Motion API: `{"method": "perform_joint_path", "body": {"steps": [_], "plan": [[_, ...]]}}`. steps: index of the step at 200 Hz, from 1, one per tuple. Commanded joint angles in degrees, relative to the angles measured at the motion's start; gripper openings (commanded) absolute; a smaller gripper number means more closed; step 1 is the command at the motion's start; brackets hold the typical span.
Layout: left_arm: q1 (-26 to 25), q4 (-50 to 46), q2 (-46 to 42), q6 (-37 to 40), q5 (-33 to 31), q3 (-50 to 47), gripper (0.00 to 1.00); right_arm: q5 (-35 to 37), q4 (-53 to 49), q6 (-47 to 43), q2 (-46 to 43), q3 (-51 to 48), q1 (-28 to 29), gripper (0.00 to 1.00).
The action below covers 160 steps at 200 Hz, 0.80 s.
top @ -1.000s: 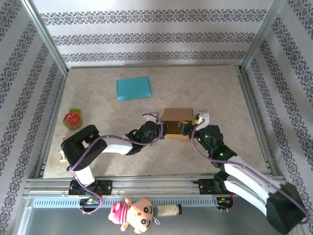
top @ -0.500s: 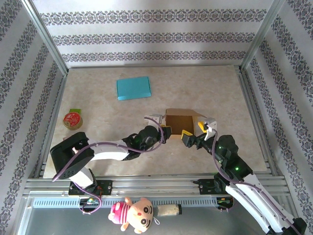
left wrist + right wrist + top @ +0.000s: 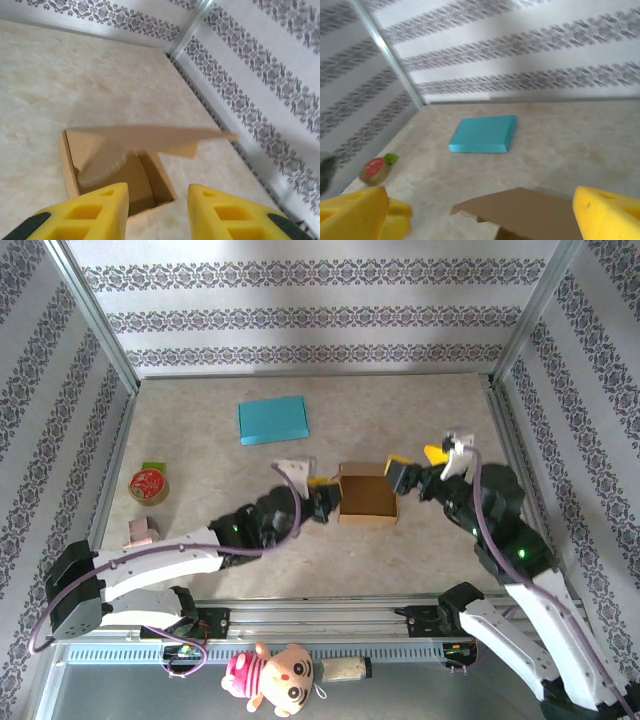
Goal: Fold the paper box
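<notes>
At the middle of the counter (image 3: 420,410), a little right: brown paper box (image 3: 367,495), top open, hollow showing. In the left wrist view, one flap lifted and tilted over the opening, its edge ragged.

Just left of the box, well up over the surface: left pincer (image 3: 327,495), released, yellow pads parted with nothing between them. Not touching the box wall.

Right of the box's far right corner: right pincer (image 3: 417,463), released too, pads spread wide, nothing held, clear of the cardboard.

Across the far left half of the counter: flat blue box (image 3: 273,419), lying alone, well apart from the paper box. By the left edge: round tin with a red lid (image 3: 148,484), something small and green just behind it; nearer along that edge, a small pink item (image 3: 140,532), too small to make out.

Underfoot, so to speak: pale beige stone-look surface, mottled, matte, softly shadowed around the box.

All around: white wallpaper (image 3: 300,310) banded with grey floral stripes, slanted metal posts (image 3: 95,312) at the far corners, a metal rail (image 3: 330,620) along the near edge, a pink plush doll (image 3: 272,673) lying in front of it.
</notes>
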Motion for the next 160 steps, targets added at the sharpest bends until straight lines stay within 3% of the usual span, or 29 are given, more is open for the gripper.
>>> {"method": "perform_joint_path", "body": {"steps": [1, 16, 46, 73, 114, 134, 160], "plan": [[8.9, -8.6, 2.3, -4.5, 13.8, 4.1, 0.38, -9.5, -14.7, 2.8, 11.1, 5.3, -9.0, 0.9], [10.6, -10.4, 5.6, -1.1, 16.7, 7.8, 0.4, -18.4, -14.4, 3.1, 18.3, 5.7, -15.6, 0.82], [12.9, -8.4, 12.2, -1.1, 20.3, 11.6, 0.52, -22.8, -7.8, 6.7, 24.3, 1.1, -20.4, 0.81], [16.5, -1.9, 16.1, -6.2, 26.5, 10.8, 0.6, -20.3, -5.6, 6.2, 25.9, -0.7, -21.1, 0.81], [17.9, -2.8, 24.9, -6.6, 33.6, 15.6, 0.62, -17.1, -1.7, 4.8, 25.6, -6.5, -21.1, 0.8], [17.9, -2.4, 28.1, -6.2, 37.1, 17.4, 0.63, -16.5, -1.5, 4.5, 25.8, -8.7, -21.0, 0.75], [17.9, -0.9, 30.3, -7.1, 37.2, 15.7, 0.6, -13.8, 0.6, 4.3, 25.3, -13.0, -20.5, 0.67]]}}
